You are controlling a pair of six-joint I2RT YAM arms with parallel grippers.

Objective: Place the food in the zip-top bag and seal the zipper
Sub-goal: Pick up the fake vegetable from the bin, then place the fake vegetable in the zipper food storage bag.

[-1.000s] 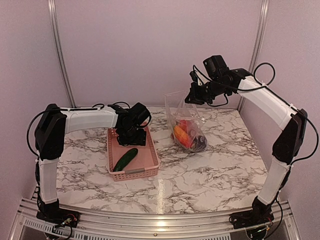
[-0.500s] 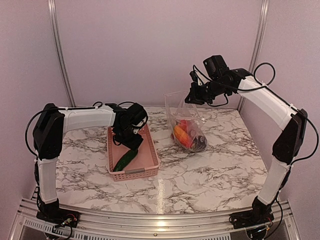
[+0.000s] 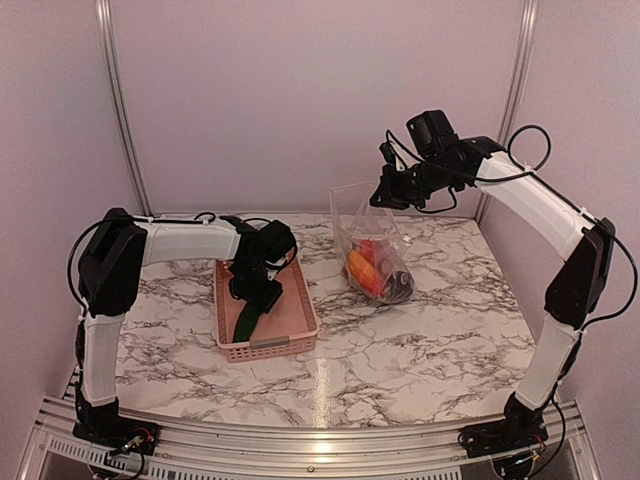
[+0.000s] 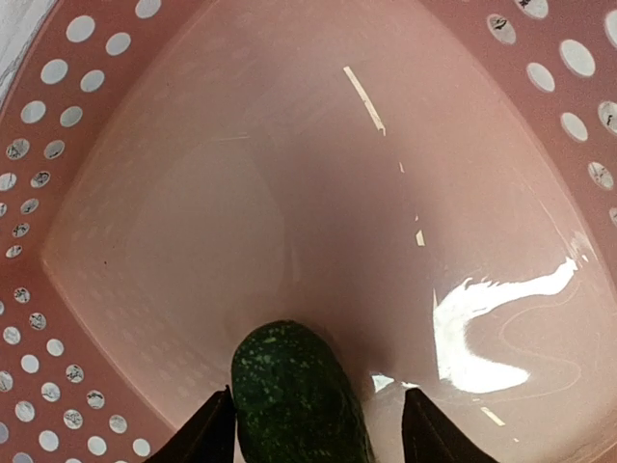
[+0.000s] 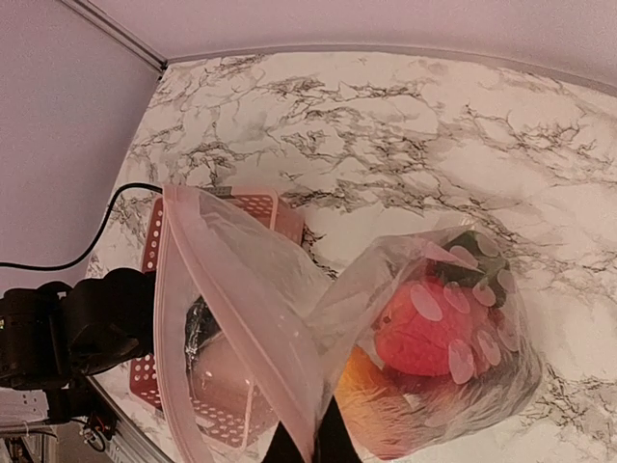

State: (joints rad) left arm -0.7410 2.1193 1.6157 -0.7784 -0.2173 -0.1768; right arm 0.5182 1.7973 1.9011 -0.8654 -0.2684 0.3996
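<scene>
Left gripper (image 3: 255, 300) has dropped into the pink perforated plastic basket (image 3: 270, 348) since a second ago; jaws sit apart, straddling the dark green speckled toy cucumber (image 4: 289, 395) lying there, not squeezing yet. Right gripper (image 3: 385, 195) is pinched on the mouth of the clear crinkly zip-top bag (image 3: 362, 222), holding it up with red and orange toy food (image 3: 368, 265) inside. Next, I'd guess: close, lift, carry over.

Overall light: soft, even and pinkish; my top view is bright, with only faint shadows.
Glare: white streaks on the basket (image 4: 289, 193) floor, ahead and right of my left claw (image 4: 318, 429).
Table sheen: pale strip on the table (image 3: 320, 385), nearer my bases than either claw.
Focus: cucumber (image 4: 289, 395) speckles crisp; my left fingers (image 4: 214, 434) soft.
Right claw (image 5: 307, 442): bag (image 5: 251, 289) just ahead looks milky and glinting.
</scene>
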